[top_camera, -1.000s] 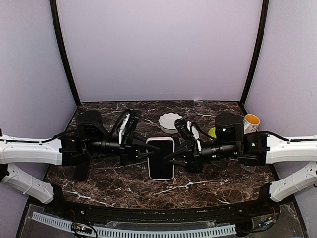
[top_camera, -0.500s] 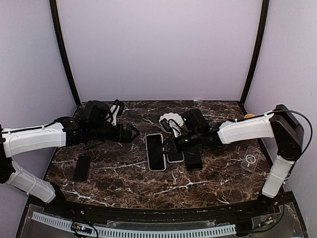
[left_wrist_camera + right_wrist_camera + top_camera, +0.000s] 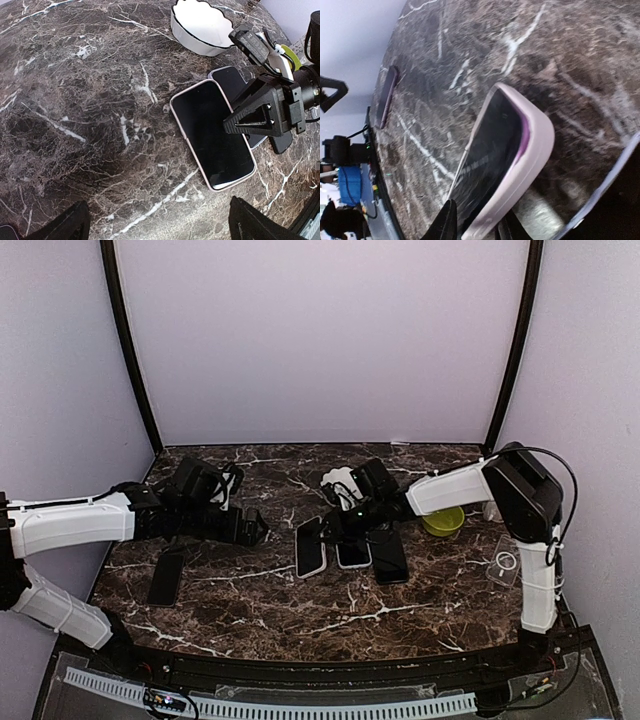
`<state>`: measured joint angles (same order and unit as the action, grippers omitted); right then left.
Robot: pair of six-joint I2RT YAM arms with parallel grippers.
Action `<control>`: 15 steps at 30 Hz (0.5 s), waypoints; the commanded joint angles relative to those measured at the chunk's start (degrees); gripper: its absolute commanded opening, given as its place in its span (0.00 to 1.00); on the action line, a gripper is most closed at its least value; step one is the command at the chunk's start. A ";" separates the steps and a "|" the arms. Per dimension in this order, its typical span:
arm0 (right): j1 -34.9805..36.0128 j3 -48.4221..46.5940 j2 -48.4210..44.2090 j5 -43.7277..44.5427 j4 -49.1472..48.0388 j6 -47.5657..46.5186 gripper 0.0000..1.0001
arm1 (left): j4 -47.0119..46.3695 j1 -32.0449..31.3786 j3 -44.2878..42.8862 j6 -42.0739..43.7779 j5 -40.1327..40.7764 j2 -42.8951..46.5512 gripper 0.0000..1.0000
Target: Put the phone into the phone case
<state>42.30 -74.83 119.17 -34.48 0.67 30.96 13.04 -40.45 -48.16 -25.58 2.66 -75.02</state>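
Observation:
The phone (image 3: 310, 546) lies face up, its black screen (image 3: 212, 132) framed by the pale pink phone case (image 3: 186, 131). In the right wrist view a purple strip of the phone shows inside the case's rim (image 3: 532, 145) at one corner. My right gripper (image 3: 336, 529) (image 3: 260, 112) sits over the phone's right side. Its two fingertips (image 3: 447, 222) stand a little apart astride the case's edge, so the right gripper (image 3: 477, 226) is narrowly open. My left gripper (image 3: 253, 527) (image 3: 160, 227) hangs wide open to the left of the phone, touching nothing.
Another phone (image 3: 353, 553) (image 3: 230, 82) lies to the right of the cased one, with a black one (image 3: 390, 555) beside it. A white scalloped bowl (image 3: 340, 483) (image 3: 200, 27) sits behind them. There is a green bowl (image 3: 442, 521), a clear case (image 3: 507, 562) far right and a dark phone (image 3: 165, 578) far left.
My left gripper has let go of the phone, opened wide and drawn back to the left. My right gripper has stayed at the phone's edge, its jaws a little wider.

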 commanded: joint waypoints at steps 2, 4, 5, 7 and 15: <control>-0.56 -1.81 0.65 11.70 6.29 -1.07 0.40 | 1.00 0.69 0.36 0.05 -0.29 -0.24 0.99; 0.01 -1.62 -1.27 13.47 7.20 -1.39 0.45 | 0.89 0.79 0.54 0.28 -0.16 -0.03 0.99; 0.38 -2.49 -2.30 14.36 8.89 -2.16 0.45 | 0.83 0.87 0.64 0.36 -0.14 0.08 0.99; 1.17 -5.19 -4.58 17.27 13.86 -4.55 0.47 | 0.70 0.89 0.65 0.67 -0.23 0.08 0.99; 0.70 3.63 -24.90 54.56 37.24 0.89 0.48 | 0.70 0.90 0.17 2.38 0.05 -0.10 0.99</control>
<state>44.12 -77.78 105.82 -4.62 23.70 27.42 13.39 -39.94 -48.16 -24.82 2.44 -75.37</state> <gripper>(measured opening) 0.474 0.987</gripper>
